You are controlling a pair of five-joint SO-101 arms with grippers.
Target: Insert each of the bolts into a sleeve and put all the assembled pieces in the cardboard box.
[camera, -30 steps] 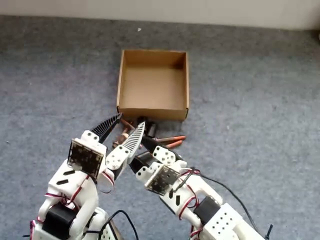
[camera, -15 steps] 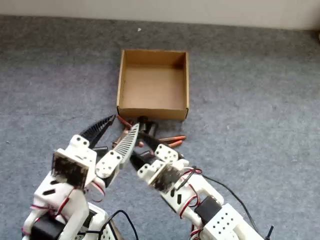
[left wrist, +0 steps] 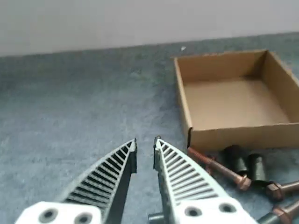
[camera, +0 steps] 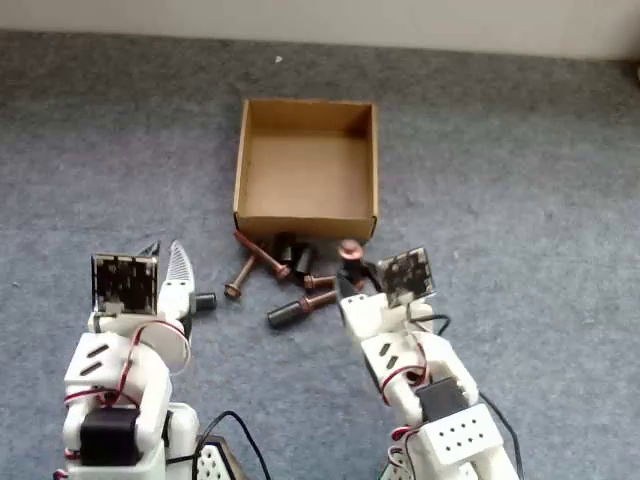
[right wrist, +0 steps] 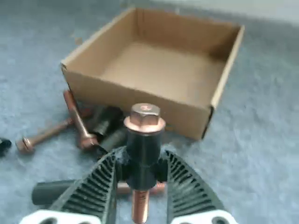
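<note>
While my right claw grips a sleeved bolt upright just before the cardboard box, my left claw hangs narrowly open beside the loose bolts and sleeves on the table

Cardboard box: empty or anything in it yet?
Empty: the box shows a bare cardboard floor. A sleeved bolt is clamped in the right tool, outside it.
</note>
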